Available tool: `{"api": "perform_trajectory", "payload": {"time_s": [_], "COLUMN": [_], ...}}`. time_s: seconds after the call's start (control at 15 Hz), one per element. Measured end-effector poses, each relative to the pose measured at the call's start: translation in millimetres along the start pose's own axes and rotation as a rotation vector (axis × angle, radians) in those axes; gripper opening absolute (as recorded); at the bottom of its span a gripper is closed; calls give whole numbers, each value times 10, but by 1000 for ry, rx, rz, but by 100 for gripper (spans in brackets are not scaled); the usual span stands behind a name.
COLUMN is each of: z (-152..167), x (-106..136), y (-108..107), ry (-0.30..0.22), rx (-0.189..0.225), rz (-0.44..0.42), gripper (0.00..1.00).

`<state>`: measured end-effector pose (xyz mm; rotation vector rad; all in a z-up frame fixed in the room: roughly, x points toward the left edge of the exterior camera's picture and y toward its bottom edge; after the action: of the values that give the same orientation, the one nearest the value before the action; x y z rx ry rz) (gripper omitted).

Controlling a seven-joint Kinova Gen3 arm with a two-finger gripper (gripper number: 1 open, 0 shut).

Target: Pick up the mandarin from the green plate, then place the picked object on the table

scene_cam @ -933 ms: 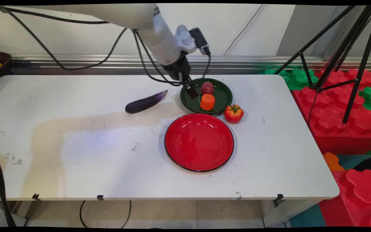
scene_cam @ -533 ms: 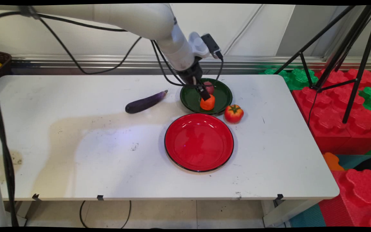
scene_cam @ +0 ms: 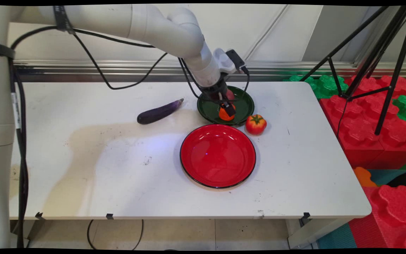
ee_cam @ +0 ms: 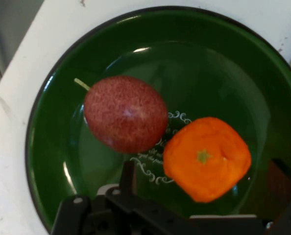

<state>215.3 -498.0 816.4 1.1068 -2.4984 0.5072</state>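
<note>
**Black gripper straddles orange fruit on green plate**

White table (scene_cam: 83, 158) with a scuffed top carries the whole scene. Toward the left of the group of things, a purple eggplant (scene_cam: 159, 112) lies on the bare surface, its stem end pointing up and to the right, well apart from the dishes. A white arm (scene_cam: 160, 28) reaches in from the upper left, with black cables (scene_cam: 125, 81) hanging from it, and slants down over the far side of the table.

Nearer the camera a red plate (scene_cam: 218, 156) with a dark rim sits with nothing on it. Just behind it, almost rim to rim, a green plate (scene_cam: 208, 107) (ee_cam: 52, 147) holds two pieces of fruit. The gripper (scene_cam: 227, 110) (ee_cam: 205, 172) hangs low over this dish, right above the orange fruit (scene_cam: 223, 115) (ee_cam: 206, 157) on the plate's near side. Seen from the hand, its fingers (ee_cam: 128, 176) stand apart, one on either side of the orange fruit, with a gap showing between each finger and the peel. A speckled red-brown fruit (scene_cam: 230, 94) (ee_cam: 125, 113) with a thin pale stalk lies just beside the orange fruit, on the plate's far side.

A red tomato (scene_cam: 256, 124) with a green top stands on the table just right of both plates. Beyond the table's right edge are red and green foam blocks (scene_cam: 365, 123) on the floor and a black tripod (scene_cam: 382, 70).
</note>
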Motion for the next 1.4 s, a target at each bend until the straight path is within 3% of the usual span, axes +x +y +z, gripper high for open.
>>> {"api": "perform_trajectory", "payload": {"time_s": [0.47,0.53,1.07,1.4], "z": [271,295,193,-204], "x": [-22,-28,-68,-28], "y": [32,42,82,159], "ry": [-6,-6,3,22], "rx": [-16,-17,6,31], "rz": [-40,-47,-77,-65], "gripper": [100,0,0,0]}}
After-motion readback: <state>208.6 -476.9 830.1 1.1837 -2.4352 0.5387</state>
